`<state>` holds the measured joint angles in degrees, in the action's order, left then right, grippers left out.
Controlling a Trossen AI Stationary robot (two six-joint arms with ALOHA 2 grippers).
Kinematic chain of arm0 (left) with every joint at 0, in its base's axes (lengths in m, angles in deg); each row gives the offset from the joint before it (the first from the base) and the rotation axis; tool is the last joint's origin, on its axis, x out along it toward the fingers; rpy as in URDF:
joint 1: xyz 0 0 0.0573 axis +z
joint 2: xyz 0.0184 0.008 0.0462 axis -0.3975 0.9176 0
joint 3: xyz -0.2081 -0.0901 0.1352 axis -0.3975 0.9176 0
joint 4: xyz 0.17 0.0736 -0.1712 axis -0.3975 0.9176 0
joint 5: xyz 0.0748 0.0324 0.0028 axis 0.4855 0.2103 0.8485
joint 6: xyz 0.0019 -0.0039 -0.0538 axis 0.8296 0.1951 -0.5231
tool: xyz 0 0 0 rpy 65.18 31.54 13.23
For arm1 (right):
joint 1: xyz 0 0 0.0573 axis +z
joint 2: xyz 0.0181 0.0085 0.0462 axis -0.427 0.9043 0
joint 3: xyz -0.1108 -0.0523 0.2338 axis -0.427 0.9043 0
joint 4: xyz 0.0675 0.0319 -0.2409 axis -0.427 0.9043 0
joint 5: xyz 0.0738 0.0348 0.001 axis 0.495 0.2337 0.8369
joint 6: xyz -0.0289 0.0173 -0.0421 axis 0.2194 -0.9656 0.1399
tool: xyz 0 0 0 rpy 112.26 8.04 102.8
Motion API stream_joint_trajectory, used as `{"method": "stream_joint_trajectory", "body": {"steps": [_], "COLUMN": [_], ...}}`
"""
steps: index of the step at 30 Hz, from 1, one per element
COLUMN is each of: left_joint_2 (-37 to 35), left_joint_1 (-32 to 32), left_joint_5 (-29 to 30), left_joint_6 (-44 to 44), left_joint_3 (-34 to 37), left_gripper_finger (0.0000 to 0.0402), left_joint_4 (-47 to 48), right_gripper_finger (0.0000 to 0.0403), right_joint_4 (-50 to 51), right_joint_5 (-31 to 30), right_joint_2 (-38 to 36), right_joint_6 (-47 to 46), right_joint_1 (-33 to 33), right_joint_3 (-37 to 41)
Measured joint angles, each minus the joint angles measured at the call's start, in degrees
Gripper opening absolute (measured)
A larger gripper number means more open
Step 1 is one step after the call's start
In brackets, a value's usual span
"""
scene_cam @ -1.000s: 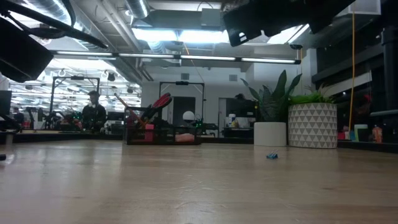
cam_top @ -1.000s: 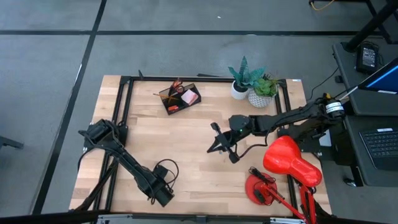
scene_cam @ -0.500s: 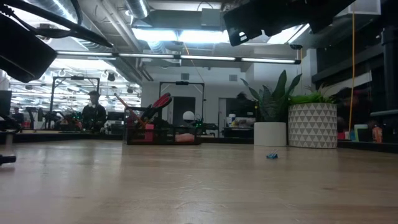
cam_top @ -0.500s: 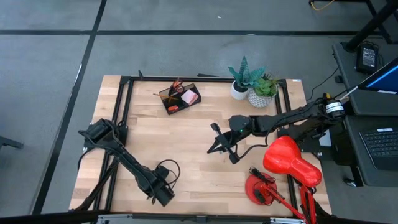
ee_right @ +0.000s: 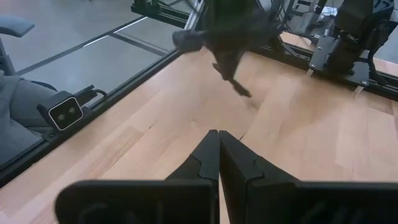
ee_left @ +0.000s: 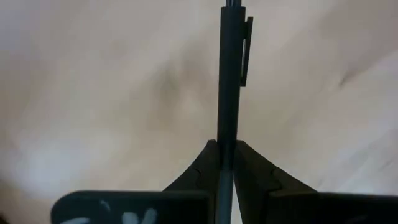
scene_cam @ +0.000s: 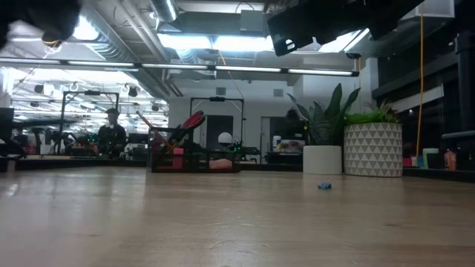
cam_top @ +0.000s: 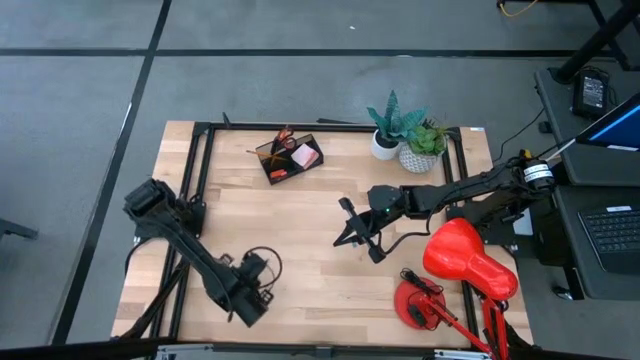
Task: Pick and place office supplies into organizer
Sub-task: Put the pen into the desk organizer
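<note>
The left end effector [ee_left: 226,163] sits low over the near left part of the wooden table [cam_top: 300,230], its two dark fingers [ee_left: 200,169] pressed together on a black pen [ee_left: 229,81] that stands straight out between them, clip showing near its far end; in the high view this end effector [cam_top: 262,272] shows only as a dark shape, so the pen cannot be made out there. The right end effector [ee_right: 218,144] hovers above the middle of the table, its fingers [ee_right: 239,163] closed against each other with nothing between them; from above it [cam_top: 347,222] lies well apart from the left one. The organizer [cam_top: 288,157] stands near the far edge of the table, left of centre, and already carries red-handled scissors [cam_top: 284,139], a pink sticky-note pad [cam_top: 306,156] and what looks like a small reddish eraser [cam_top: 279,173], though that last one is too small to be sure of. Two potted plants [cam_top: 408,135] stand at the far right of the table, and a red desk lamp [cam_top: 462,260] at the near right. In the low view a small blue thing [scene_cam: 324,186] lies on the table in front of the white pots.
</note>
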<state>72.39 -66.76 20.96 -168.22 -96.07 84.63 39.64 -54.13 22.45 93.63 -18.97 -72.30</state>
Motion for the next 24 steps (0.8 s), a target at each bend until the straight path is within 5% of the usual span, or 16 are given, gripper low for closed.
{"method": "stream_joint_trajectory", "body": {"steps": [11, 24], "left_joint_2": [-12.2, -18.1], "left_joint_1": [1.1, 3.3], "left_joint_5": [36.1, 53.6], "left_joint_6": [1.5, 11.0], "left_joint_3": [-0.2, -0.2], "left_gripper_finger": [0.0021, 0.0022], "left_joint_4": [15.2, 16.5], "right_gripper_finger": [0.0010, 0.0010], "right_joint_4": [-0.1, -0.2], "right_joint_5": [0.0, 0.0], "right_joint_2": [0.0, 0.0], "right_joint_6": [0.4, 0.5], "right_joint_1": [0.0, 0.0], "right_joint_3": [0.0, 0.0]}}
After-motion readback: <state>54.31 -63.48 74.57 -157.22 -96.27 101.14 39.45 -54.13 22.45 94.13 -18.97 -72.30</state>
